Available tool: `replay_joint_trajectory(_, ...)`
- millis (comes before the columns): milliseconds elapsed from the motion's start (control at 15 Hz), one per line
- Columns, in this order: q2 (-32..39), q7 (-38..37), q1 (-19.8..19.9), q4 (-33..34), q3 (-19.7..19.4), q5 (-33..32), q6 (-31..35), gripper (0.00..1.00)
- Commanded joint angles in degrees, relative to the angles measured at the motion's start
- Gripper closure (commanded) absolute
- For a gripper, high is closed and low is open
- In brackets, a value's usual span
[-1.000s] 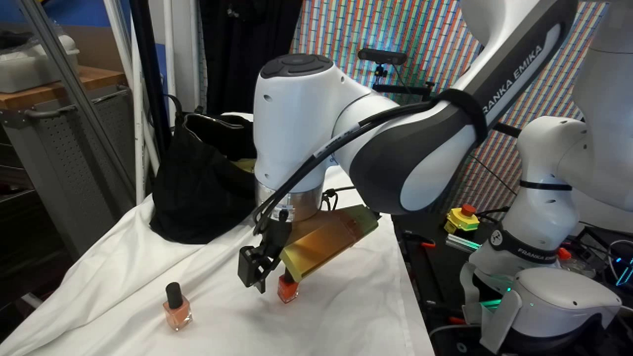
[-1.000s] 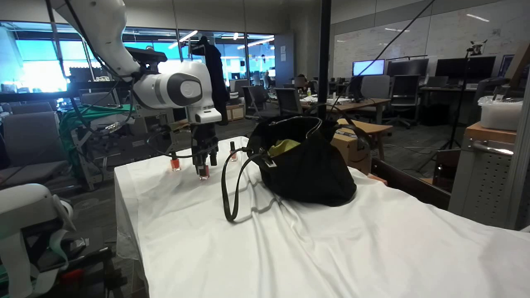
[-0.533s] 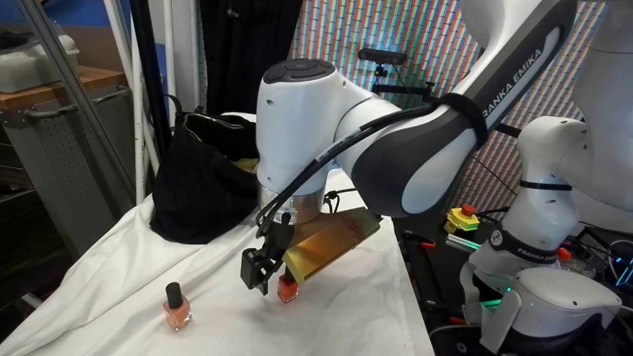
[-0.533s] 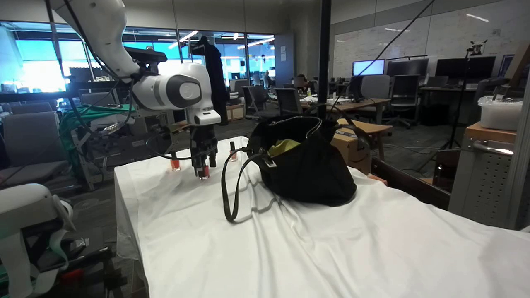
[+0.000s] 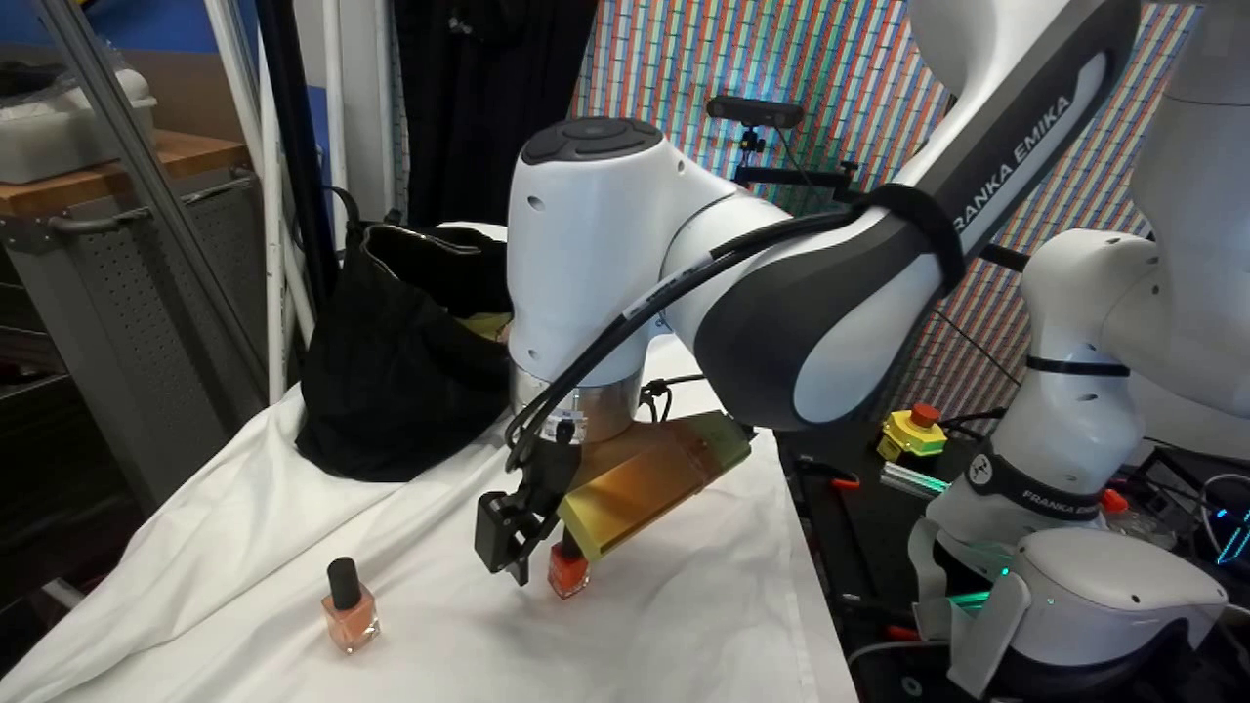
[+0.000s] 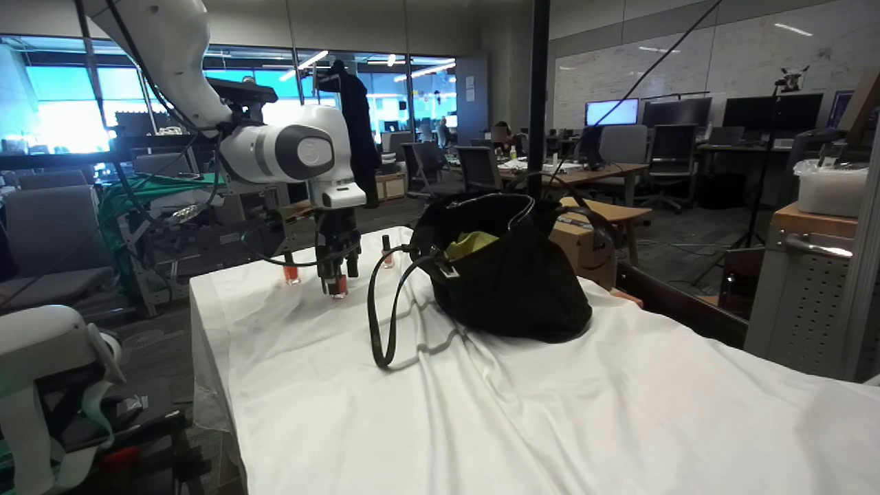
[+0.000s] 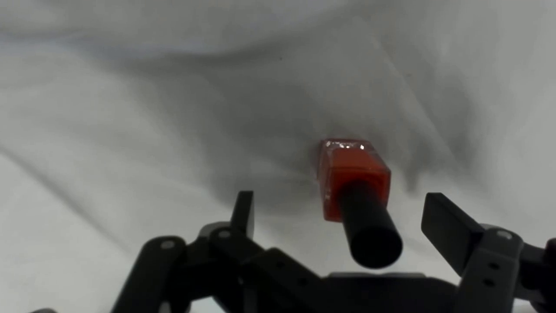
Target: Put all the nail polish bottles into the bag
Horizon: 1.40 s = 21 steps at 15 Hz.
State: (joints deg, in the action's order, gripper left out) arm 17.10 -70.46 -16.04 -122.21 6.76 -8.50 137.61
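Observation:
A red nail polish bottle [image 7: 354, 167] with a black cap stands upright between the spread fingers of my gripper [image 7: 341, 206] in the wrist view. Gaps show on both sides of its cap. In the exterior views this bottle [image 5: 568, 576] is partly covered by the wrist hardware, and my gripper [image 6: 341, 280] is low over the cloth around it. An orange bottle [image 6: 291, 272] stands upright to one side, and a peach bottle [image 5: 350, 617] stands upright on the other. The black bag [image 6: 515, 289] sits upright with its mouth open, yellowish-green lining [image 6: 469, 245] showing. Its inner bottom is hidden.
A white cloth [image 6: 481, 426] with folds covers the table. One thin bag handle [image 6: 385, 323] loops down onto the cloth on the bottles' side. Another white robot arm [image 5: 1084, 576] stands off the table, beyond its edge. A grey cart [image 5: 127, 283] stands behind the bag.
Over the last second my gripper has come down slightly and shifted a little, then stopped. The bottles and the bag have not moved.

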Motion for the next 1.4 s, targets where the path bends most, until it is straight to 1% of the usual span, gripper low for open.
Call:
replay_joint_trajectory(0,-1.3,1.3,0.0,-1.2,0.1,1.5,1.5,0.00)
replay_joint_trajectory(1333,-0.8,2.1,0.0,-1.8,0.5,1.9,1.6,0.00)
